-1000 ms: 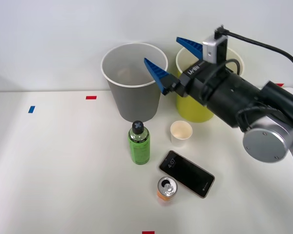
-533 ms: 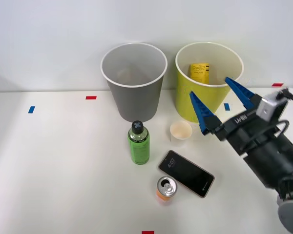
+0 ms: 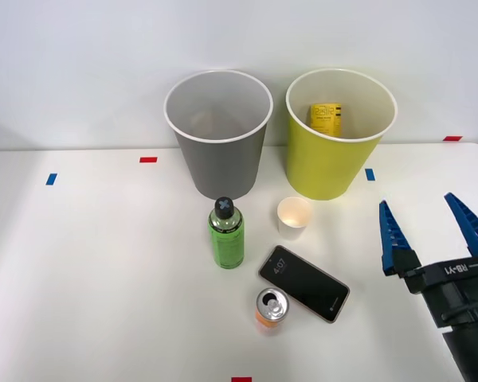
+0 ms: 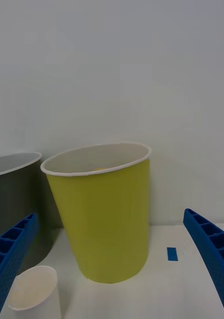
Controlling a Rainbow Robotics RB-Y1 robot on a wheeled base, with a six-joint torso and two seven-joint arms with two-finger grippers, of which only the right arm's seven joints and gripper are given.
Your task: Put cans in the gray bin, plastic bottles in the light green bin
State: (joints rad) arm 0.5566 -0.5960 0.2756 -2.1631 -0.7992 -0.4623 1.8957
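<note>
The gray bin and the light green bin stand side by side at the back of the table. A yellow-labelled item lies inside the light green bin. In front of the gray bin stands the plastic bottle of green liquid with a black cap. An orange can stands nearer the front, beside a phone. My right gripper hangs open and empty at the right, well clear of bins and bottle.
A white paper cup stands in front of the light green bin. A black phone lies flat between cup and can. Small red and blue tape marks dot the white table.
My right arm has drawn back from above the gray bin's rim, across the light green bin, to the lower right. The gripper stayed open throughout. Nothing on the table moved.
</note>
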